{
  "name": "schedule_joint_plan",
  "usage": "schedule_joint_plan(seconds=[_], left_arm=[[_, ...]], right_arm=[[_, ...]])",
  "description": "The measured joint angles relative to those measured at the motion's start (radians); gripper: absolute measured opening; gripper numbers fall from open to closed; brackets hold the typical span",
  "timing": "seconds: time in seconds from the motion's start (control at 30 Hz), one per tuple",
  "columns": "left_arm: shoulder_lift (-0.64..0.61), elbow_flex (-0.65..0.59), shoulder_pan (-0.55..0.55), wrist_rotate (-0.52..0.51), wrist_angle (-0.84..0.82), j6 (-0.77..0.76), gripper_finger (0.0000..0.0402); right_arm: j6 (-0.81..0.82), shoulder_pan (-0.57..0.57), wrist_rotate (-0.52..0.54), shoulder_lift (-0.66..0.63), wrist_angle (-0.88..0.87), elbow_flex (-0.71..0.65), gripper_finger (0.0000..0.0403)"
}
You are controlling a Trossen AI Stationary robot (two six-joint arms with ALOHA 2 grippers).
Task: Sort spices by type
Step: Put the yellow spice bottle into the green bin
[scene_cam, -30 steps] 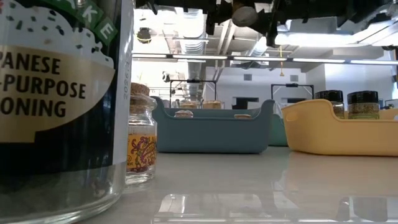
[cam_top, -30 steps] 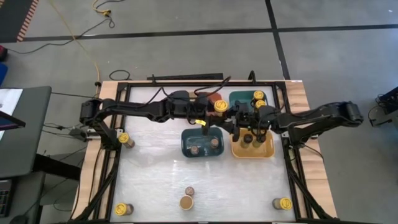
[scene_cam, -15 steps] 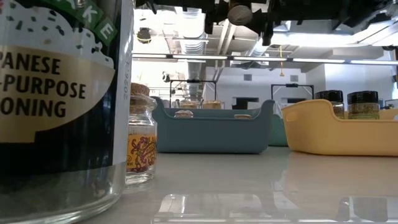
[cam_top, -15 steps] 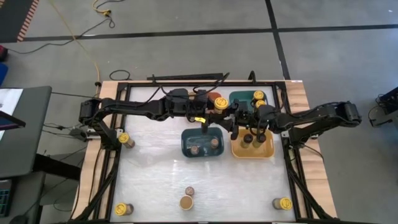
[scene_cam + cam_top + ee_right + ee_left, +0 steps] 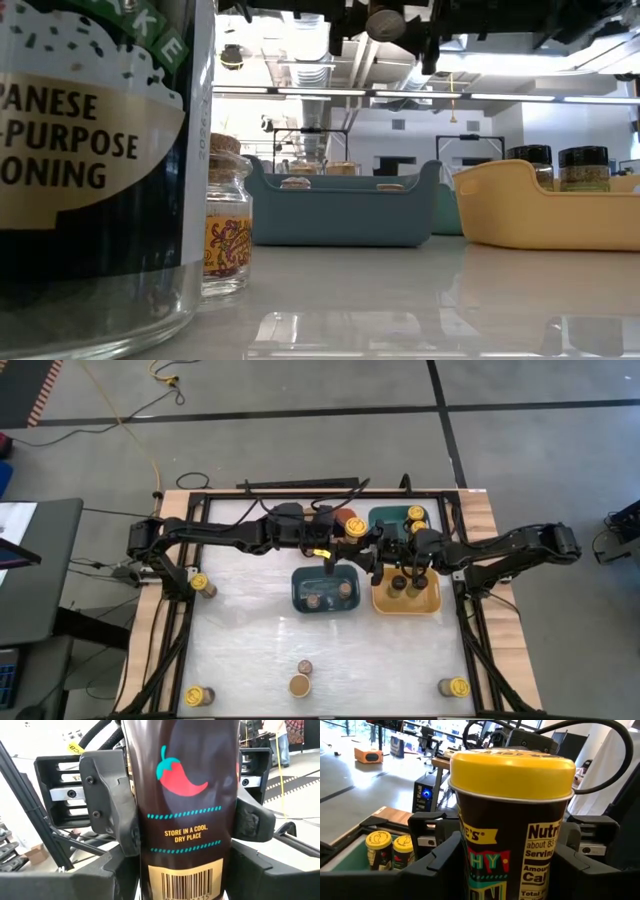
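A brown spice jar with a yellow lid [image 5: 354,528] hangs in the air over the far middle of the table, between the bins. My left gripper [image 5: 512,875] reaches it from the table's left and my right gripper [image 5: 187,880] from the table's right, both shut on it. The low view shows only the jar's underside [image 5: 385,22] at the top edge. Loose spices stand on their bases on the table: yellow-lidded jars [image 5: 199,582] [image 5: 195,696] [image 5: 456,686], a brown-topped jar [image 5: 305,667] and a tan-lidded jar [image 5: 300,685]. My left gripper pinches the jar's body [image 5: 470,865] between its two fingers, below the yellow lid. The fingers come level from the table's left. The jar stands upright, clear of the table. My right gripper pinches the same jar's body [image 5: 150,875] between its two fingers, level from the table's right, opposite my left fingers [image 5: 112,800].
Under the arms stand a dark blue bin [image 5: 300,578] with two brown-topped jars, a yellow bin [image 5: 432,603] with dark-topped jars, a teal bin [image 5: 385,515] with yellow-lidded jars, and an orange bin [image 5: 345,515], mostly hidden. A black frame [image 5: 180,650] runs around the table.
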Motion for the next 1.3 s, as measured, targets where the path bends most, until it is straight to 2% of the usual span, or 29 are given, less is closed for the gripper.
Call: schedule_joint_plan(seconds=[0.13,0.47,0.73,0.87,1.03,1.17,1.3], left_arm=[[0.003,0.0,0.0,-0.001,0.003,0.005,0.0203],[0.006,-0.002,0.001,-0.006,0.003,0.008,0.0203],[-0.04,-0.003,0.02,-0.006,-0.024,0.017,0.0203],[-0.107,-0.003,0.034,-0.007,-0.141,0.062,0.0203],[-0.189,-0.003,0.027,-0.098,-0.363,0.164,0.0203],[-0.215,-0.003,0.014,-0.142,-0.521,0.266,0.0203],[-0.216,-0.003,-0.003,-0.158,-0.639,0.331,0.0203]], right_arm=[[0.019,0.0,-0.002,0.0,-0.023,0.002,0.0267],[0.029,-0.001,-0.018,0.001,-0.076,0.005,0.0342],[0.015,-0.002,-0.021,-0.108,-0.326,0.006,0.035],[-0.001,-0.008,-0.021,-0.2,-0.441,0.006,0.035],[-0.002,-0.008,-0.02,-0.304,-0.558,0.005,0.035],[-0.021,-0.008,-0.019,-0.322,-0.556,0.004,0.035],[-0.146,0.003,-0.017,-0.308,-0.555,0.047,0.035]])
